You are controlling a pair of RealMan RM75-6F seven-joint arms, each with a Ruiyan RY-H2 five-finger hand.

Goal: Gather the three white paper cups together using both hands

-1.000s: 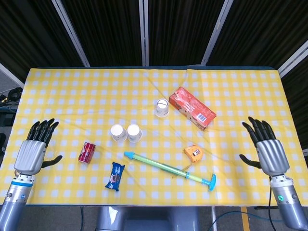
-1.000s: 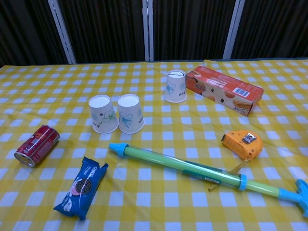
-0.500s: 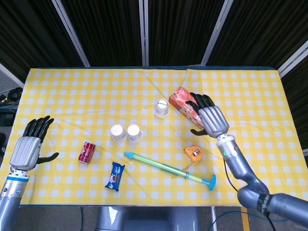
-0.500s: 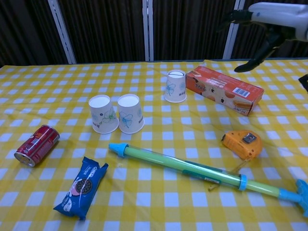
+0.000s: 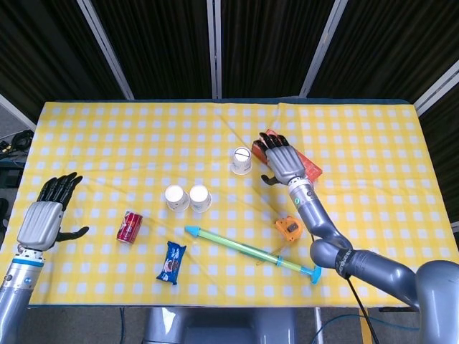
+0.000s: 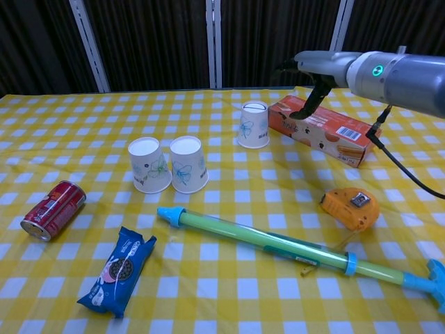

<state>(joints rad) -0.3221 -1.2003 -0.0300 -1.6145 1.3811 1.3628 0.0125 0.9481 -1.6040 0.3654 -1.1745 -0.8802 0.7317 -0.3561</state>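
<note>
head view: right hand (image 5: 281, 159) hovers fingers spread, empty, over the orange box (image 5: 310, 167) beside the lone cup (image 5: 242, 160); left hand (image 5: 46, 217) splayed empty at table edge.

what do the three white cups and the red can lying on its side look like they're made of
The three white cups, standing upside down, look like matte paper: dull white walls with faint printed floral marks and no glare. The red can seems to be thin metal, probably aluminium: its red side is glossy and the end facing the chest camera shows a silvery rim.
</note>
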